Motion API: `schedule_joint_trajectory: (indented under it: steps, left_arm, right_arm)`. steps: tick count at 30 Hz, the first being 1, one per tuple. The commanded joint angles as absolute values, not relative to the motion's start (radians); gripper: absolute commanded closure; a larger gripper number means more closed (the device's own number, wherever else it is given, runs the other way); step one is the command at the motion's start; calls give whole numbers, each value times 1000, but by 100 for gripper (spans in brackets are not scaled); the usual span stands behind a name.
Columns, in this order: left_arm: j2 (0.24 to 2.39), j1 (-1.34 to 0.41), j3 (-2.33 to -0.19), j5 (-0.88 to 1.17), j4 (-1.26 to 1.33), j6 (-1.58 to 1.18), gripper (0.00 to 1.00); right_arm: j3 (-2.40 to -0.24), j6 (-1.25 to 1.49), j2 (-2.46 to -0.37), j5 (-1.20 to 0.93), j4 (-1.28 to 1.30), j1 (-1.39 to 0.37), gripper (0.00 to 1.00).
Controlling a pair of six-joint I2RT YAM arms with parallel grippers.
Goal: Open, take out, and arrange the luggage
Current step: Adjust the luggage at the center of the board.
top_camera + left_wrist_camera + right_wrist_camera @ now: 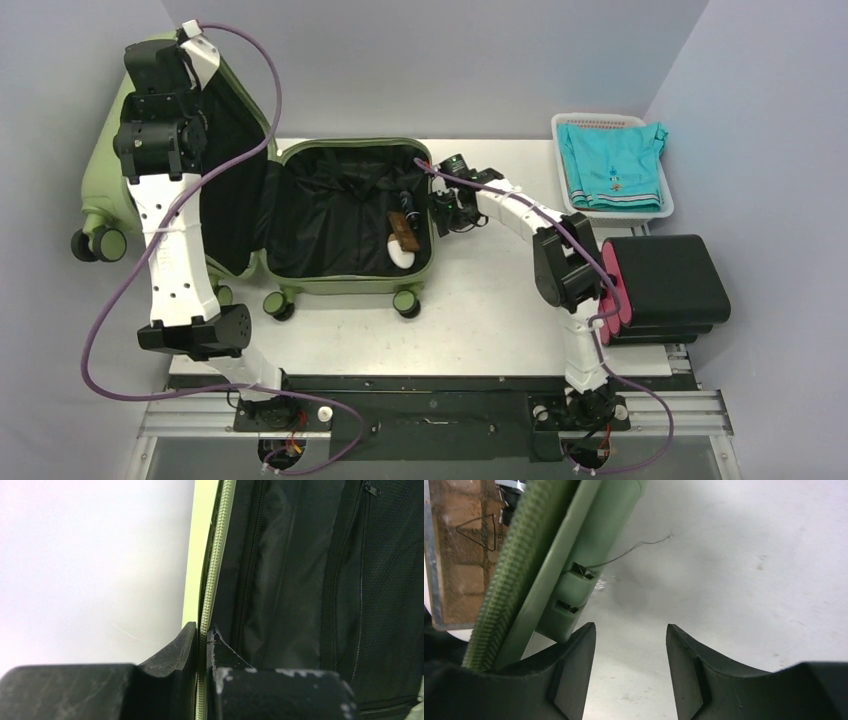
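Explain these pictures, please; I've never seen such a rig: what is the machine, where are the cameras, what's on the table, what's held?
These are two robot arms bolted at the near edge of a table, each ending in a two-finger pincer. The wide picture looks down from above and behind them; the other two come from cameras on the wrists. On the table lies an open green luggage holding a white item and a brown box. To the right sit a white basket of teal clothing and a black case. The left pincer is shut on the luggage's lid edge; the right pincer is open, holding nothing.
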State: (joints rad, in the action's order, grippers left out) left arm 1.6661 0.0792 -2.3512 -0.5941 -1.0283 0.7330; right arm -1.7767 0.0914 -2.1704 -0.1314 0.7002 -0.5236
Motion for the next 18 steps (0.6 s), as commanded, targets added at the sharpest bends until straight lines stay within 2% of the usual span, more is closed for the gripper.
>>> schedule_joint_trajectory:
  steps: [1, 12, 16, 18]
  left_arm:
    - [1609, 51, -2327, -561, -861, 723, 100]
    - [1609, 59, -2280, -592, -790, 723, 100]
    - [1593, 69, -2242, -606, -758, 718, 88]
    - [1587, 74, -2230, -613, -751, 718, 67]
  right_arm:
    - [-1823, 92, -2187, -285, 649, -651, 49]
    - [-1836, 87, -2198, -255, 655, -689, 49]
    - [-1835, 94, -2178, -230, 657, -650, 49]
    - [-1830, 95, -2163, -232, 654, -626, 49]
